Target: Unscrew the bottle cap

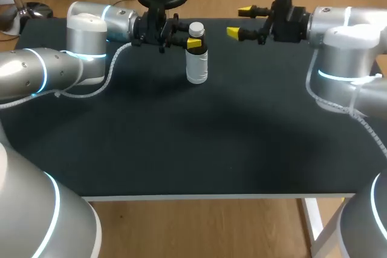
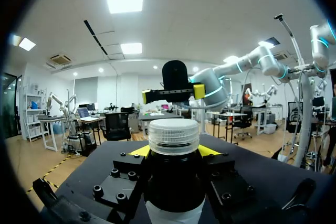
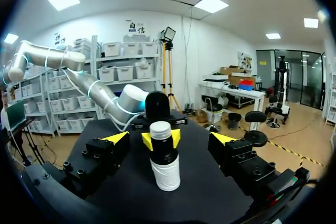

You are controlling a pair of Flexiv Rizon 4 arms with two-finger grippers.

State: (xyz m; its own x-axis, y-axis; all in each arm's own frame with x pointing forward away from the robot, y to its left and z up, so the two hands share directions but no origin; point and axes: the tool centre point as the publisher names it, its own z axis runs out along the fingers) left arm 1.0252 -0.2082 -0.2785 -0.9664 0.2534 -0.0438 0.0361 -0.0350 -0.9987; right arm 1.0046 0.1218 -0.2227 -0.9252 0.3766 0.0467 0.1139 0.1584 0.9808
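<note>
Well, the bottle (image 1: 197,60), white cap (image 1: 196,29) on, stands upright between the left tool's (image 1: 194,40) yellow tips, which clamp its dark shoulder, close to the table's (image 1: 181,149) far edge. Facing it, well apart, the right tool (image 1: 240,21) hangs wide open, holding nothing. Most of the black top lies nearer than both tools. Label print is too small to read.

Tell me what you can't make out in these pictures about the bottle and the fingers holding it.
1. Left wrist view: the base of the bottle is cut off by the edge, and the bottle hides part of the yellow tips of the left gripper.
2. Head view: the far fingertip is behind the bottle; whether the cap sits loose is too small to tell.
3. Right wrist view: the bottle's far side is hidden.
</note>
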